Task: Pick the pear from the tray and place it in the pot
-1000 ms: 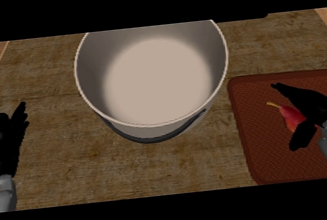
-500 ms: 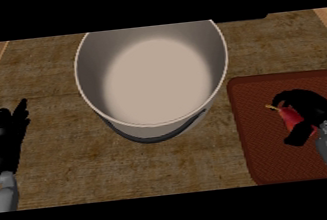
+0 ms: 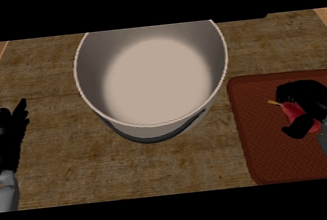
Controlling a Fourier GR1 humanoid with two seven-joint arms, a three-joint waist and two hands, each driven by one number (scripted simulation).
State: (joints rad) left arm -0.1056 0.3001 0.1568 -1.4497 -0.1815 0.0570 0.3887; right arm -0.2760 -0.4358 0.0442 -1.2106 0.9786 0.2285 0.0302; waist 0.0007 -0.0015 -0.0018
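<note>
Wooden counter, right hand clasping pear over tray, stem pointing left toward pot

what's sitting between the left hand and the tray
In the head view, the pot stands between the left hand and the tray, with only counter top showing on either side of it.
</note>
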